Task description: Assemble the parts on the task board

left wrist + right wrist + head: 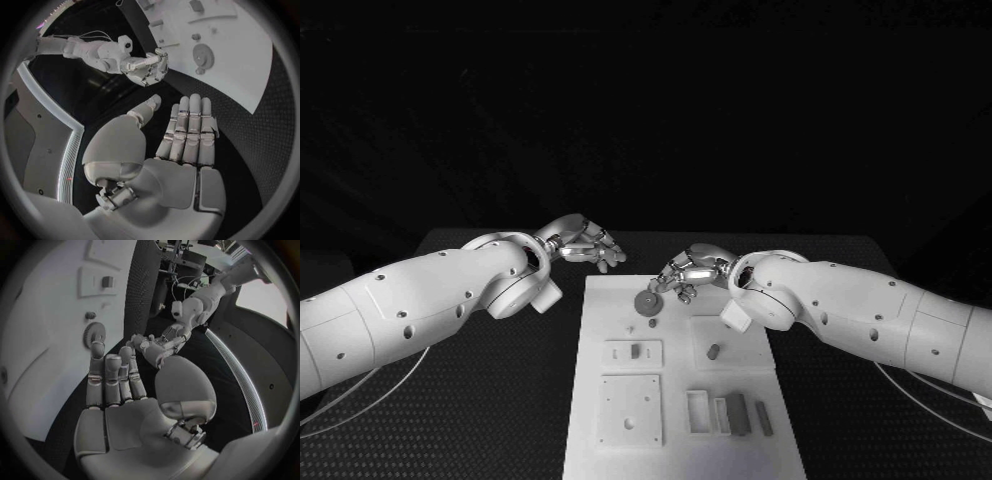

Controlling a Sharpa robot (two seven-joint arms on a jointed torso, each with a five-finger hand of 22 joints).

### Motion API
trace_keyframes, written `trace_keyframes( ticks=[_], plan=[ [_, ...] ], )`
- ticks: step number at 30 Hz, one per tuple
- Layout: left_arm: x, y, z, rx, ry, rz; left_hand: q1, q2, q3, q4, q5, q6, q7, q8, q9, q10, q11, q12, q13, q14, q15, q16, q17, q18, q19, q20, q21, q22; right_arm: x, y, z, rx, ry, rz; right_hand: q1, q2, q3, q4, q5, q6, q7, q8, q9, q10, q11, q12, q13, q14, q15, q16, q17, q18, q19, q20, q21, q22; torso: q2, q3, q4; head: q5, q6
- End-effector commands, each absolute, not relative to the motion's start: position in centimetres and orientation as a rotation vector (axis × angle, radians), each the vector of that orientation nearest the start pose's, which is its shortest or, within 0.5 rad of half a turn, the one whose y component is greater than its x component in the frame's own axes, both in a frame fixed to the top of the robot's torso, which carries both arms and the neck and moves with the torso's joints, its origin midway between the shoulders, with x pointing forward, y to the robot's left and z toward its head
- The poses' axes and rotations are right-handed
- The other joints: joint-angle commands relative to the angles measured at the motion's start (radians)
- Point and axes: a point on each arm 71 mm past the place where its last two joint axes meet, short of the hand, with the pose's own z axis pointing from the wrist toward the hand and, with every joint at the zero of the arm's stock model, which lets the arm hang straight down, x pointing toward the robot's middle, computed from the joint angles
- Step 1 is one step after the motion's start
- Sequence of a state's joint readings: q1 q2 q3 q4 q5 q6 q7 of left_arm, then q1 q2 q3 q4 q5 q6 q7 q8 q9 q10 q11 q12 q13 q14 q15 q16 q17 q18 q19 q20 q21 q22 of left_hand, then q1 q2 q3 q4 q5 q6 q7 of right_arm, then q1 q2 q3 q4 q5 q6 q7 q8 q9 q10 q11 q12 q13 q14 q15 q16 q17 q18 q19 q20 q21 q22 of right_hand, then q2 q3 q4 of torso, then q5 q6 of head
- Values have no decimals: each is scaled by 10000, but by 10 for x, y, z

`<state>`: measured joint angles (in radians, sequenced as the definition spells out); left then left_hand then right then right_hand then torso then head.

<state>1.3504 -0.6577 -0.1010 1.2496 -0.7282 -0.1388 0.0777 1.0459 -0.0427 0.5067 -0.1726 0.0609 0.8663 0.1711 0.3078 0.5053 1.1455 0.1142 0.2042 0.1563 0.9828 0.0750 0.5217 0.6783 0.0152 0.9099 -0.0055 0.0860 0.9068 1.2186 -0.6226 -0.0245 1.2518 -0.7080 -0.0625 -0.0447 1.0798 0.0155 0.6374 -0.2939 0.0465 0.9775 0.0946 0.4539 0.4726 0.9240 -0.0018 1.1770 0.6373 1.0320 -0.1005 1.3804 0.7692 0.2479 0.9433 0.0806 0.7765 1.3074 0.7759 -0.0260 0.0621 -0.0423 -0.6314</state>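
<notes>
The white task board (pixel 678 455) lies in the middle of the black table. A round toothed gear (pixel 646 301) lies flat on its far end, beside a small peg (pixel 651 322). My right hand (pixel 687 272) hovers just right of the gear with its fingers partly curled. In the right wrist view a fingertip (pixel 97 346) reaches the rim of the gear (pixel 94 334); whether they touch is unclear. My left hand (pixel 581 241) is partly open over the bare table beyond the board's far left corner, its fingers (pixel 187 127) slightly curled and close together.
Nearer me the board carries two small recessed plates (pixel 633 351) (pixel 714 350), a larger plate (pixel 630 408) and several upright bars (pixel 737 413) at the near right. A white box is mounted on my right wrist. Black table flanks the board.
</notes>
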Motion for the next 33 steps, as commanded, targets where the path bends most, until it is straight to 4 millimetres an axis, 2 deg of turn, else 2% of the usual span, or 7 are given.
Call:
trace_keyframes(
  ticks=[1, 3, 6, 14, 18, 26, 33],
  plan=[
    [545, 170, -153, -2892, 18750, -10978, -145, -26, -98, 19, -65, 51, 6, -9, -21, 2, 1, 33, 22, 38, 7, -60, 25, -22, 60, -17, -79, -30, 528, -156, -204, 3183, 20635, 10747, 75, 2, -52, -6, 38, 25, 23, 48, 822, -31, -43, 63, 14, -38, -60, 47, 16, 139, 23, -27, 59, 222, 7, -4, -11, 24, -15],
    [542, 164, -155, -2063, 19168, -10843, -279, -178, -201, 58, -109, 54, 12, -18, -36, -34, 14, 35, 49, 19, 21, -94, 47, -57, 60, -29, -125, -65, 527, -155, -203, 2655, 20975, 10618, 79, -9, -54, -7, 38, 25, 21, 51, 835, -31, -45, 68, 19, -39, -61, 53, 20, 139, 21, -28, 66, 222, 12, -1, -22, 52, -32],
    [538, 159, -159, -1305, 19868, -10945, -451, -289, -317, 134, -118, 113, -9, 12, -28, -59, 20, 43, 78, -9, 36, -126, 72, -84, 52, -43, -163, -100, 528, -153, -199, 2012, 21409, 10512, 83, -13, -55, -7, 38, 23, 20, 52, 842, -32, -45, 72, 22, -39, -61, 56, 22, 139, 20, -29, 70, 222, 18, -7, -29, 51, -59],
    [534, 153, -159, -601, 20137, -11448, -604, -63, -709, -73, -116, 174, -81, 17, -46, -162, 30, 64, 189, -155, 87, -265, 164, -152, -75, -57, -216, -248, 527, -149, -192, 1228, 21866, 10471, 89, -16, -54, -7, 38, 18, 19, 53, 856, -36, -46, 75, 26, -43, -60, 61, 25, 139, 13, -29, 75, 221, -3, -9, 12, -15, -125],
    [532, 149, -159, -128, 20103, -11269, -591, -3, -804, -194, -116, 45, -69, -66, -90, -330, 96, -7, 192, -171, 99, -298, 205, -152, -98, -47, -201, -296, 526, -147, -191, 1181, 21837, 10527, 92, -13, -53, -6, 38, 16, 20, 53, 862, -37, -46, 77, 28, -45, -59, 63, 27, 139, 10, -29, 77, 221, 4, -15, 2, -8, -128],
    [526, 142, -161, 402, 20247, -11225, -808, -168, -1135, -353, -117, -139, -44, -174, -150, -497, 157, -68, 211, -152, 91, -330, 272, -151, -82, -55, -191, -368, 523, -142, -191, 981, 21929, 10720, 93, -17, -55, -6, 38, 13, 20, 54, 872, -39, -46, 80, 32, -47, -59, 67, 30, 139, 6, -29, 81, 221, 5, -16, -3, -27, -169],
    [521, 139, -165, 1366, 20551, -10816, -1226, -70, -1343, -189, -116, -25, -75, -115, -140, -461, 120, -22, 273, -133, 81, -376, 322, -149, -54, -70, -195, -456, 521, -139, -190, 865, 21987, 10847, 93, -18, -57, -6, 38, 12, 20, 55, 879, -40, -46, 81, 34, -48, -58, 70, 31, 139, 4, -29, 84, 221, 5, -12, 0, -36, -197]
  ],
)
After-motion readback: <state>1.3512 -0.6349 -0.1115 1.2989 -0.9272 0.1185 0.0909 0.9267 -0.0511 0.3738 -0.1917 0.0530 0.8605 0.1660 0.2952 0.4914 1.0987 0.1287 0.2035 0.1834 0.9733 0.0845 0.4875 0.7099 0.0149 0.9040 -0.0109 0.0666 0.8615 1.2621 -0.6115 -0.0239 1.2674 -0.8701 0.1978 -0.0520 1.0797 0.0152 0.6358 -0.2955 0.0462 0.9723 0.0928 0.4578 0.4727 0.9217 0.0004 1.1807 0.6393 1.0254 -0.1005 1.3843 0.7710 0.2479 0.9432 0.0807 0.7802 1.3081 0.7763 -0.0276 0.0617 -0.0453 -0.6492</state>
